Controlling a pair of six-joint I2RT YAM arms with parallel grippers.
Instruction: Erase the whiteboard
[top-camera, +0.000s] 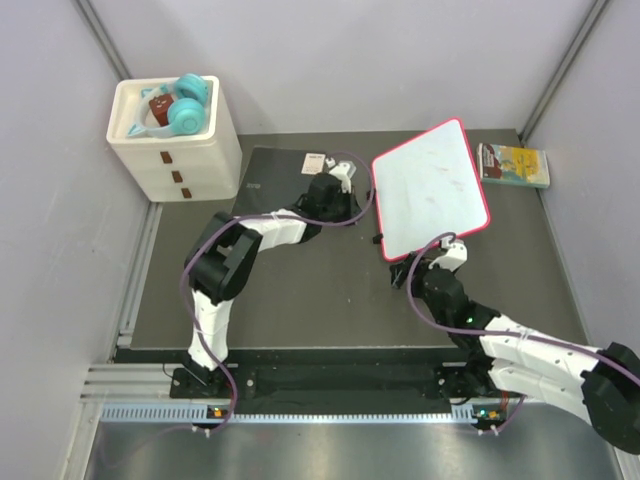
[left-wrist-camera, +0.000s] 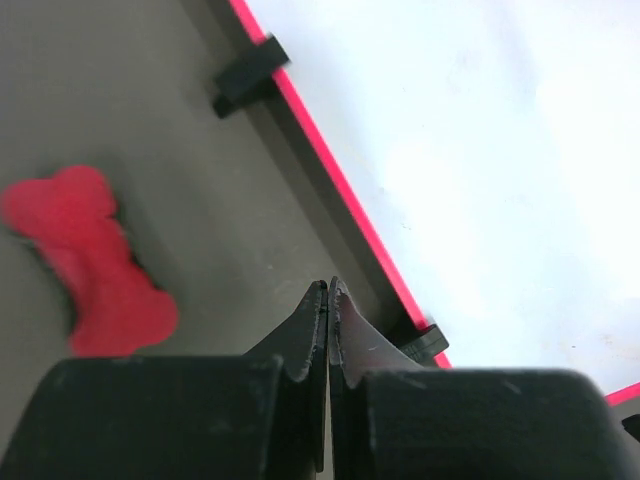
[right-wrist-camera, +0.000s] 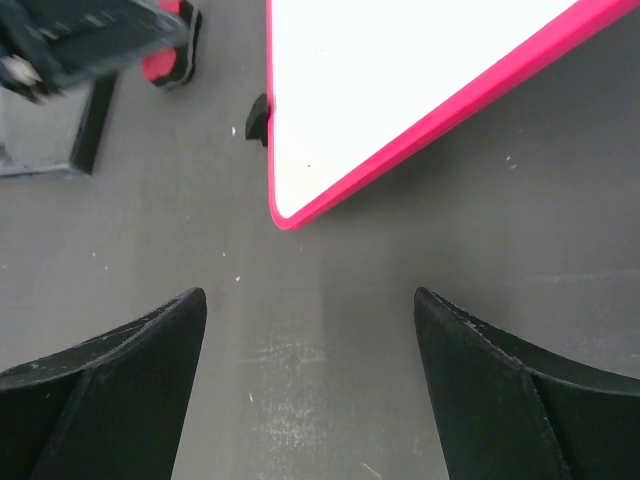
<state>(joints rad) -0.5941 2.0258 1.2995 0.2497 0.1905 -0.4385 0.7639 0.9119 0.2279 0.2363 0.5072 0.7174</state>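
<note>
Left end effector (left-wrist-camera: 328, 288) closed; wrist view reveals red bone-shaped thing (left-wrist-camera: 88, 262).

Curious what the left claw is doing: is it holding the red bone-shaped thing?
No, the left gripper is shut empty; the red bone-shaped thing lies apart on the mat.

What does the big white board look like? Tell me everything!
The whiteboard is a flat white rectangle with rounded corners, a thin pink-red frame and small black feet on its edge. It looks smooth and shiny, nearly clean, with only faint smudges. It lies flat and turned askew on the dark mat. The shut left gripper is beside one edge and the open right gripper near a corner; neither seems to touch it.
</note>
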